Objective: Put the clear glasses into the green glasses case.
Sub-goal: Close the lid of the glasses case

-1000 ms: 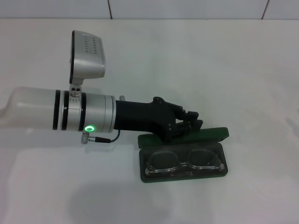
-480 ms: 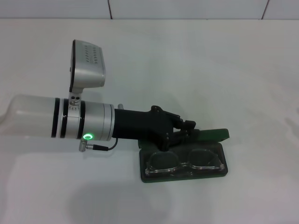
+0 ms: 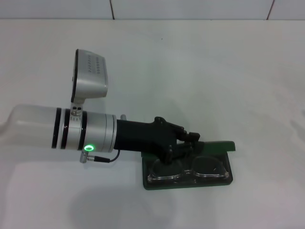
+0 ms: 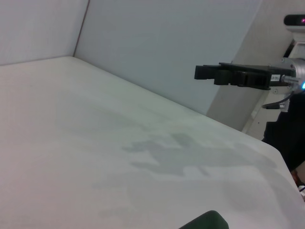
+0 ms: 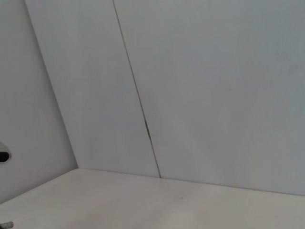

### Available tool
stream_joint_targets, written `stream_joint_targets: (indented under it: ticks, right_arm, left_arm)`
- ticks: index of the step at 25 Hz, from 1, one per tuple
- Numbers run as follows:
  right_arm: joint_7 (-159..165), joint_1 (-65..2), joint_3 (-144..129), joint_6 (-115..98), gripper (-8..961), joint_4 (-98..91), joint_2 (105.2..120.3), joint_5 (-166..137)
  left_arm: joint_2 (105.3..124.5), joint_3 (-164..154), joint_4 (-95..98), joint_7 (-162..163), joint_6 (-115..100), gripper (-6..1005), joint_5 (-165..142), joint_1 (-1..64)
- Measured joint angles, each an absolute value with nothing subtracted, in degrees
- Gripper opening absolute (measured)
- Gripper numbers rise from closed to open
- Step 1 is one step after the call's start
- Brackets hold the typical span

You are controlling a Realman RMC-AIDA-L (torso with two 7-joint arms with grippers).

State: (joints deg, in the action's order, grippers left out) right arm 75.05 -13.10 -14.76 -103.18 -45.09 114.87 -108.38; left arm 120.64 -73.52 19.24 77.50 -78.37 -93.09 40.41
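White table (image 3: pixel 238 71) holds green glasses case (image 3: pixel 187 183), lid partly lowered. Left gripper (image 3: pixel 190 140) sits on the case's lid edge, finger spread unclear, cannot tell any hold. Clear glasses (image 3: pixel 188 171) lie inside the case.

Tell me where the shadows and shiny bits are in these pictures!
Head view: a soft grey shadow lies on the table below the left arm, and the glasses in the green case catch pale glints, while the left pincer looks dark. Left wrist view: a blotchy grey shadow spreads across the tabletop. Right wrist view: evenly lit wall, no clear shadows.
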Motion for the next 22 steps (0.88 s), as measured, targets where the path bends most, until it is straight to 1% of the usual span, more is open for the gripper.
stream_joint_targets:
  ticks: [10,22]
  right_arm:
    - [75.05,-13.26,-14.76,-103.24,505,-45.09,114.88,-108.37]
    - [75.06,-13.45,-14.76,-103.2,511,-45.09,114.81,-108.37]
  left_arm:
    - [120.63,-80.8,19.62,76.28,-78.15,212,-87.0,39.04]
    - [120.73,-81.47,19.67,74.25,-77.87,213,-86.11,37.57]
